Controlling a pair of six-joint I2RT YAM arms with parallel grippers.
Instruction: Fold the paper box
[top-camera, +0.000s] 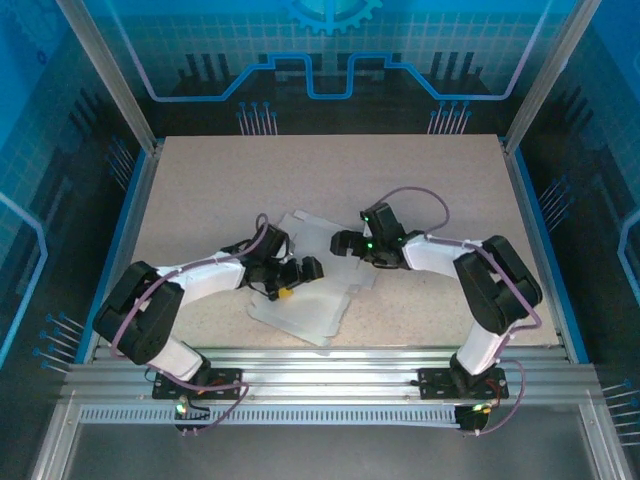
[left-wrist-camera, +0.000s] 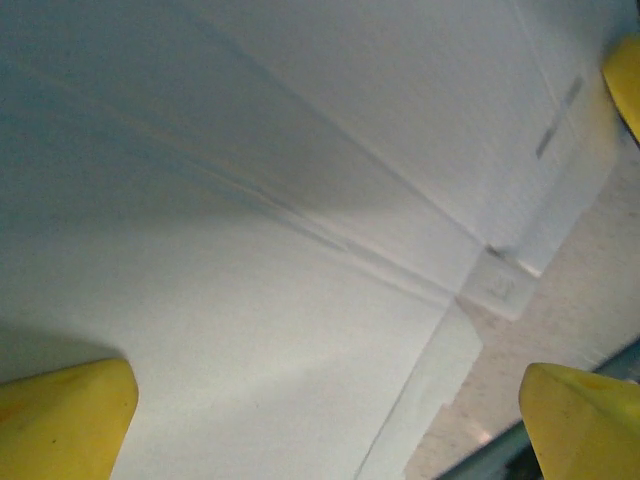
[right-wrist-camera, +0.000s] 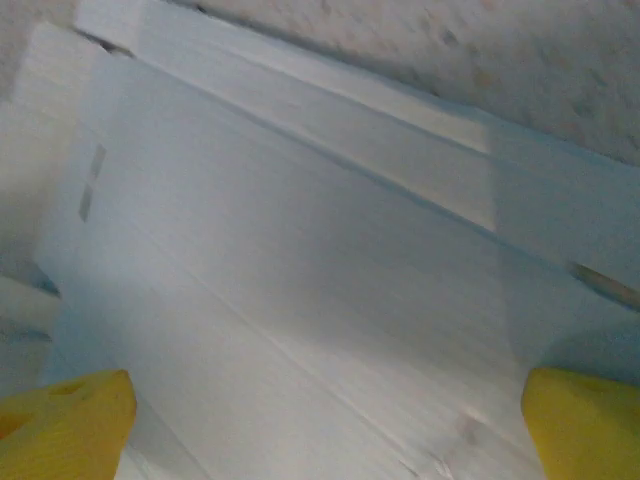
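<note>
Speckled beige table ringed by blue walls, seen from above. One paper box, a flat white-grey die-cut sheet with flaps, lies under two claws. The left claw and right claw are above it, jaws spread, grasping nothing, and they hide the sheet's middle. Left wrist view: two yellow fingertips stand wide apart with smooth, creased card between and beyond them. Right of the claw the table shows past the sheet's notched edge. Right wrist view: two yellow fingertips are spread wide around the claw. Ahead of it lies the blurred pale sheet, one narrow slot to its left, with the table beyond.
</note>
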